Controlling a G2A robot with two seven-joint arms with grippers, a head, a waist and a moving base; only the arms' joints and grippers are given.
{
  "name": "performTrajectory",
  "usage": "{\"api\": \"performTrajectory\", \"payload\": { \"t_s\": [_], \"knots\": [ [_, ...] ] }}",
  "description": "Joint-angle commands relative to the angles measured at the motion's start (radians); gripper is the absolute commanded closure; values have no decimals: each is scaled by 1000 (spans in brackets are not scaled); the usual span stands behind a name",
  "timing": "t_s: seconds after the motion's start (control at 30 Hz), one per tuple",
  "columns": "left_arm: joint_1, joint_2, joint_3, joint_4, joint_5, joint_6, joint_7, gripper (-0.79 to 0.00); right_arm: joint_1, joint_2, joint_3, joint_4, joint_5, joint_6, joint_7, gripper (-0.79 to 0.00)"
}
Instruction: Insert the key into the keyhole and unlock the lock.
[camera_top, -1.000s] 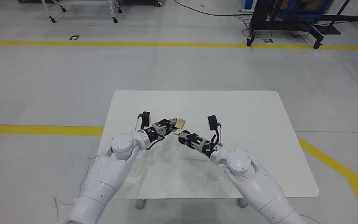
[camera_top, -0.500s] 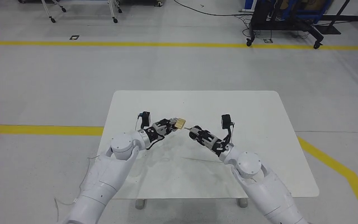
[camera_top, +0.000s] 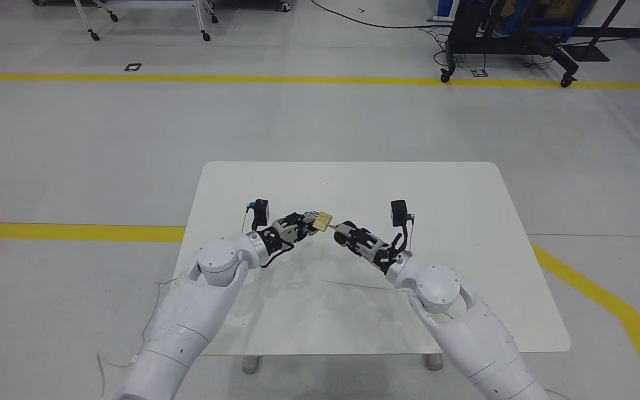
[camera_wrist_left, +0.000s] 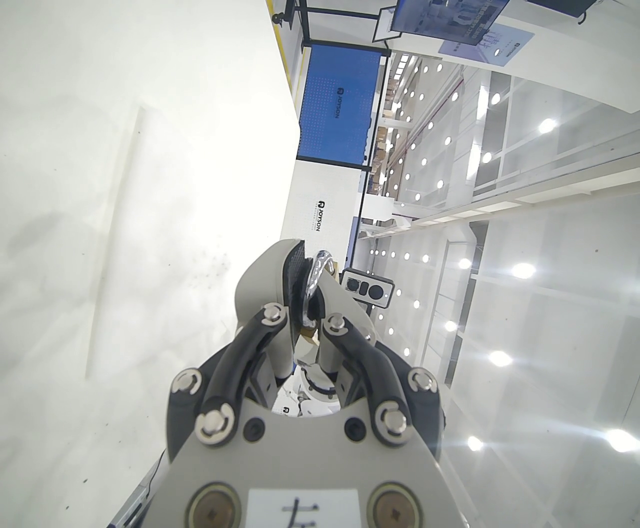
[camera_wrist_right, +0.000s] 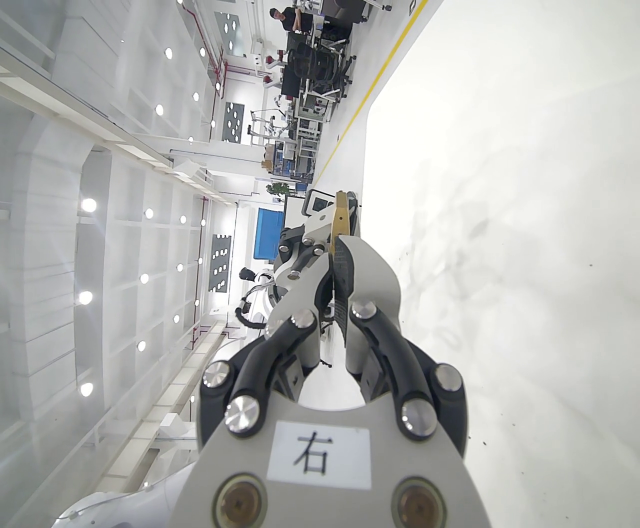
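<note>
Alignment matters: my right gripper, clamped on the thin silver key, aims it lengthwise at the brass padlock, just beside. My left gripper pinches that by its silver shackle, above the middle of the table.

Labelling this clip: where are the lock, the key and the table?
lock (camera_top: 320, 219): top view, on its brass body.
key (camera_wrist_right: 340, 227): top view, on its silver blade.
table (camera_top: 480, 200): top view, on bare tabletop.

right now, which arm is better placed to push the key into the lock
Right. Its end effector grips the key, pointed at the lock, which the left end effector holds close in front of it.
</note>
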Motion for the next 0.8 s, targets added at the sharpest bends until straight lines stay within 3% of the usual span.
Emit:
{"api": "performTrajectory", "payload": {
  "t_s": [0.0, 0.77],
  "knots": [
    [-1, 0, -2, 0, -1, 2, 1, 0, -7, 0, 6, -3, 3, -8, -3, 0],
    [2, -1, -2, -3, 5, 1, -3, 0, 3, -8, -1, -4, -36, 21, -20, 0]
  ]
}}
